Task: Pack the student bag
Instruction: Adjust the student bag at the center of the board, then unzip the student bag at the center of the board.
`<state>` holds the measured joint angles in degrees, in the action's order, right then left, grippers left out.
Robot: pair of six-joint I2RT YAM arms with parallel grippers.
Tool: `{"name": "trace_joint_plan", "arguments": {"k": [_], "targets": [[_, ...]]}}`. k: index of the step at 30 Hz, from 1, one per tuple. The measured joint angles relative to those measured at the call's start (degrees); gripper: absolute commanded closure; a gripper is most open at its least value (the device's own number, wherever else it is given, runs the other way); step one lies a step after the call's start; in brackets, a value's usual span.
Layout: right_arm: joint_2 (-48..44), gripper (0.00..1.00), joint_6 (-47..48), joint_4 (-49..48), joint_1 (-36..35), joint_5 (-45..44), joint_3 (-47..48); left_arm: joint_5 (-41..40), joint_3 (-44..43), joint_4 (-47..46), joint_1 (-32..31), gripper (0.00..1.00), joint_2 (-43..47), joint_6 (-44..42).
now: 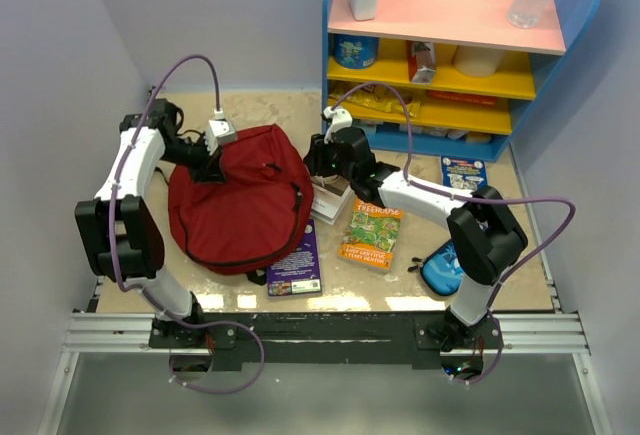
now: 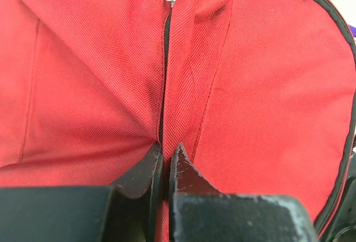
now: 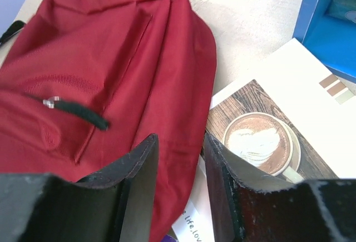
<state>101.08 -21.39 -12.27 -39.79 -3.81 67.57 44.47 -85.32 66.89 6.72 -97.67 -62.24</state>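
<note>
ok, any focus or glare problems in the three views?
Top external: evenly lit, sharp, no glare on the dark red fabric backpack. Left wrist: the backpack weave is crisp mid-frame, while the left claw is slightly soft in the foreground. Right wrist: the right claw is slightly soft too, and the white coffee-photo book cover is sharp.

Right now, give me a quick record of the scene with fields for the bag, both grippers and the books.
bag: student bag lying on the table
left arm: left gripper shut on a fold of bag fabric
right arm: right gripper open, over the bag's edge beside the coffee-cover book
books out: purple book partly under bag; green book on table
pouch: blue pouch, near right
</note>
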Motion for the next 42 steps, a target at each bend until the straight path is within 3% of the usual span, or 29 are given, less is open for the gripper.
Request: {"name": "trace_joint_plan", "arguments": {"k": [5,6,7,10,19,23,24,26,27,28,32,38,42], "targets": [[0.3,0.57,0.0,0.2,0.0,0.4,0.0,0.7,8.1,-6.0,0.0,1.0,4.8,4.2],[0.7,0.57,0.0,0.2,0.0,0.6,0.2,0.7,8.7,-7.0,0.0,0.96,5.5,4.9],[1.4,0.57,0.0,0.2,0.0,0.8,0.4,0.7,9.0,-8.1,0.0,0.66,6.0,5.9],[4.2,0.56,-0.2,0.2,0.0,2.0,1.2,0.5,9.6,-11.2,0.0,0.0,7.2,8.5],[10.7,0.51,-0.7,0.7,0.0,4.7,4.2,1.0,9.7,-15.2,-1.0,0.0,10.2,12.2],[10.7,0.5,-0.7,0.5,0.0,4.9,6.3,0.9,10.3,-17.5,-9.7,0.01,13.2,13.2],[10.7,0.5,-0.7,0.5,0.0,4.9,6.4,1.0,10.7,-18.3,-12.6,0.09,14.0,13.7],[10.7,0.5,-0.7,0.4,0.0,4.9,6.4,1.6,10.9,-19.1,-20.2,0.51,14.9,14.8],[10.7,0.5,-0.7,0.5,0.0,4.9,6.4,2.1,11.0,-19.5,-23.4,0.66,14.8,15.4],[10.7,0.5,-0.8,0.6,0.0,4.9,6.4,2.4,11.1,-19.9,-26.0,0.74,14.3,15.8],[9.5,0.5,-1.2,0.6,0.0,4.8,4.5,2.3,12.7,-21.7,-31.4,0.79,10.8,17.1],[5.5,0.5,-1.3,1.6,0.0,4.2,0.5,2.4,15.6,-23.0,-32.3,0.8,7.9,18.9],[3.4,0.5,-1.9,1.5,0.6,3.7,-1.2,1.3,19.1,-25.3,-32.7,0.67,8.3,20.7]]}}
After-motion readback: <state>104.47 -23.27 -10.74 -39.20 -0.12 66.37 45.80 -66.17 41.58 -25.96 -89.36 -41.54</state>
